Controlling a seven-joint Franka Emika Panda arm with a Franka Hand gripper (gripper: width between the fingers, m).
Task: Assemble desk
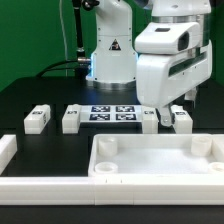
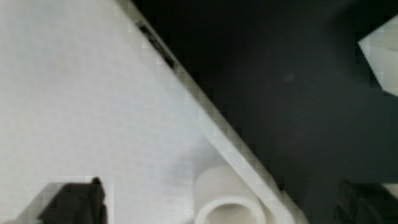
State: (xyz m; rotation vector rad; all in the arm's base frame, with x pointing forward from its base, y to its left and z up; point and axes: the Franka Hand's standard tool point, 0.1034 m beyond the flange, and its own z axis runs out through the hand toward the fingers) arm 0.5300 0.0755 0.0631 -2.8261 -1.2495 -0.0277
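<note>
The white desk tabletop (image 1: 150, 160) lies at the front of the table with its raised rim and round corner sockets facing up. Several small white block legs stand in a row behind it: two at the exterior view's left (image 1: 37, 119) (image 1: 70, 120) and two at its right (image 1: 150, 120) (image 1: 181, 119). My gripper (image 1: 168, 106) hangs over the right pair and the tabletop's far edge. In the wrist view the tabletop (image 2: 89, 120) fills one side, with a corner socket (image 2: 228, 208) between my dark fingertips (image 2: 71, 202). The gripper (image 2: 217, 205) is open and holds nothing.
The marker board (image 1: 112, 113) lies between the leg pairs, in front of the robot base (image 1: 110, 60). Long white border bars run along the exterior view's left (image 1: 8, 150) and front (image 1: 45, 186). A blurred white piece (image 2: 381, 60) shows at the wrist view's edge.
</note>
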